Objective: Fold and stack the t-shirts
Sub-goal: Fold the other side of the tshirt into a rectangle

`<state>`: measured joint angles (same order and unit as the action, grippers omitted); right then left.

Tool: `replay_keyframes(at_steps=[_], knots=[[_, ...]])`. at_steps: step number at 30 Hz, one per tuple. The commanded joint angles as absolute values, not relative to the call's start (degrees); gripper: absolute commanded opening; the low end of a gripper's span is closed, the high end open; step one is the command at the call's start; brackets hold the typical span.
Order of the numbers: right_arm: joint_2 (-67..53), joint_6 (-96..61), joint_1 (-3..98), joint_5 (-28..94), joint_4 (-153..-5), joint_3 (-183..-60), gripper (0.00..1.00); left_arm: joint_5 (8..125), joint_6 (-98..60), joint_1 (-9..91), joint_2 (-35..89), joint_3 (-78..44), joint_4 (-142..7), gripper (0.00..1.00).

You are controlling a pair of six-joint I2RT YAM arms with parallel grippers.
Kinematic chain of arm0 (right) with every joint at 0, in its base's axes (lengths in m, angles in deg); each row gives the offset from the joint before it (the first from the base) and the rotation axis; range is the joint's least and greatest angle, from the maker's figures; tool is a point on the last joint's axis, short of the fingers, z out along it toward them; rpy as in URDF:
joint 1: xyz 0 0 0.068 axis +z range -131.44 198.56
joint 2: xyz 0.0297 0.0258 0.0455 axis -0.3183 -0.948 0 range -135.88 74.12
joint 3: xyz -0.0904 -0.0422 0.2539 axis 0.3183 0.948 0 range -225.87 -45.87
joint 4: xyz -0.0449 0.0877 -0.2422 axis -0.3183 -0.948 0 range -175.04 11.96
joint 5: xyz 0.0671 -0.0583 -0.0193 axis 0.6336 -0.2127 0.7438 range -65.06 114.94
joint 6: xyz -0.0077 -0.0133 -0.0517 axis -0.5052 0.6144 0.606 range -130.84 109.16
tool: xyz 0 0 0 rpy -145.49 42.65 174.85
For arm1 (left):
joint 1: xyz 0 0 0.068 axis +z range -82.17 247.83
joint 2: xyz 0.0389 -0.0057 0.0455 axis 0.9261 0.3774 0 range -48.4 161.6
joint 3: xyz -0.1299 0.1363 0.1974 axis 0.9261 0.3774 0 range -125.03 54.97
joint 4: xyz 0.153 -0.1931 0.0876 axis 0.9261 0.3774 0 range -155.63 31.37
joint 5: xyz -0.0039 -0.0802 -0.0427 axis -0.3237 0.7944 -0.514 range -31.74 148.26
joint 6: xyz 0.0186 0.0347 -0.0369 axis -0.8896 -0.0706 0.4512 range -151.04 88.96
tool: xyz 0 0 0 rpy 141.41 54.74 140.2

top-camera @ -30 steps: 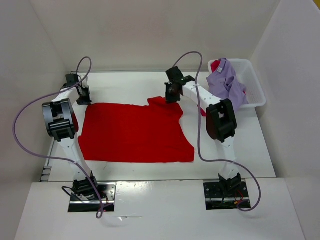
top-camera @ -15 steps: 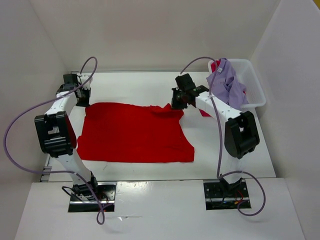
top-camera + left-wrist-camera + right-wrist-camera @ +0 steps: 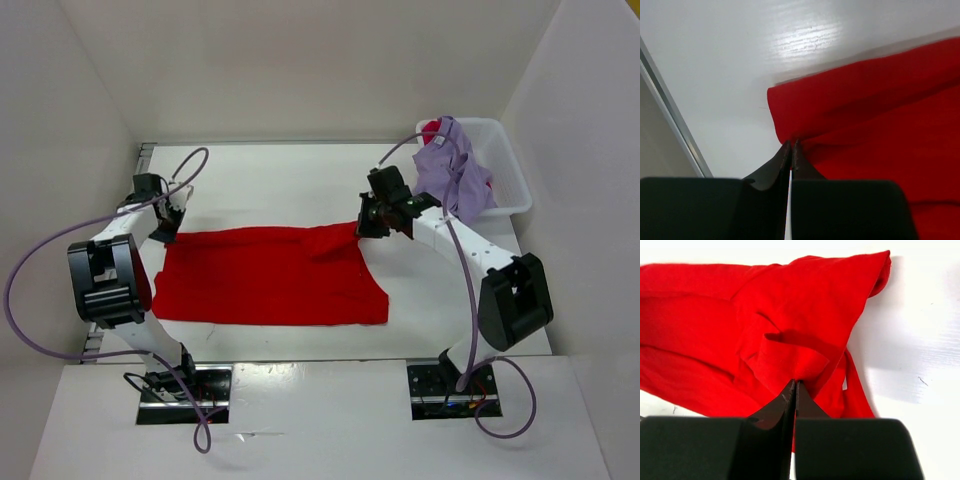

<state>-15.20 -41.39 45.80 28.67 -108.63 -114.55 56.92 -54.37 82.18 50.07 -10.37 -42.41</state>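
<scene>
Fingers (image 3: 776, 167) pinch red t-shirt (image 3: 270, 280) stretched left-right.

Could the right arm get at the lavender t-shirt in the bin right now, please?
Probably not yet: the right gripper is shut on the red t-shirt; the lavender t-shirt lies near, unobstructed.

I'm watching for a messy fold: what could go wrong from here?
The left gripper pinches only the very corner of the red shirt; it could slip out mid-fold. At the right gripper the cloth is bunched, so the fold may come out crooked. The lavender shirt drapes over the bin near the right arm and might snag.
</scene>
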Motion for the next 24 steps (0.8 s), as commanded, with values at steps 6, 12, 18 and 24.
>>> replay_keyframes(at_steps=[6, 12, 18, 24], knots=[[-17.02, -41.96, 46.42, 27.49, -107.48, -122.32, 0.00, 51.24, -55.47, 78.82, 49.32, -15.77, -44.72, 0.00], [-14.31, -42.21, 46.42, 26.96, -109.24, -122.51, 0.00, 48.16, -54.33, 78.82, 51.53, -22.90, -44.72, 0.00], [-7.89, -47.49, 47.47, 31.09, -109.25, -113.21, 0.00, 49.91, -55.56, 79.34, 49.25, -18.18, -44.19, 0.00], [-5.16, -53.11, 53.44, 31.62, -108.11, -103.62, 0.00, 48.78, -57.85, 79.34, 47.49, -10.69, -44.80, 0.00]])
